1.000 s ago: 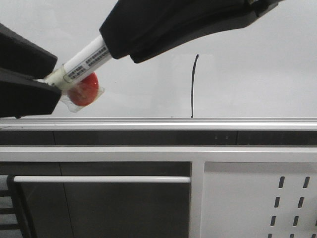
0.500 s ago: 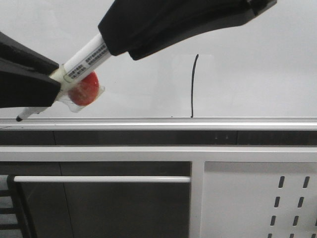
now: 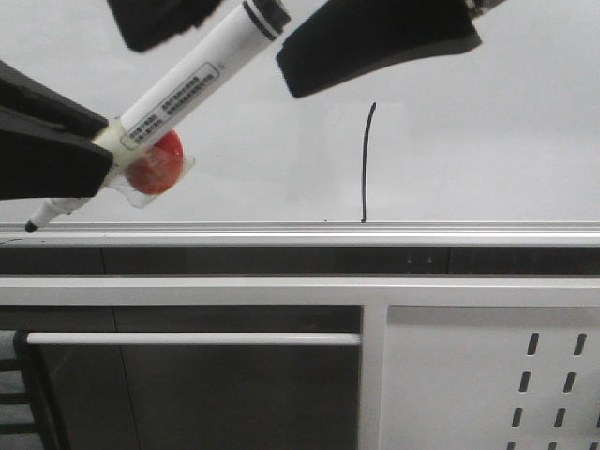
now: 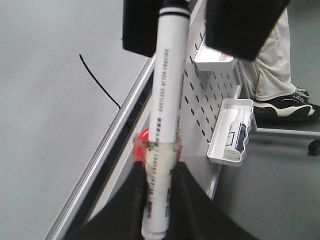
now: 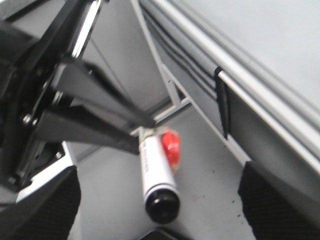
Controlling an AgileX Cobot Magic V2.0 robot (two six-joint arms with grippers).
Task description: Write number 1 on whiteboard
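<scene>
Right black gripper [image 3: 234, 42], clamped on the white marker pen [image 3: 183, 89] half a second before, had spread wide — leaving the pen to the left gripper [image 3: 89, 164], shut on its taped lower end at nine o'clock of the thin black number 1 [image 3: 367, 164] — already drawn on the glossy white whiteboard [image 3: 487, 141], so the handover looked complete.

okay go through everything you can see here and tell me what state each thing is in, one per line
Number 1: drawn, a finished black stroke on the whiteboard.
Marker: uncapped, tilted, tip down near the rail.
Left gripper: shut on the marker.
Right gripper: jaws open, off the marker.
</scene>
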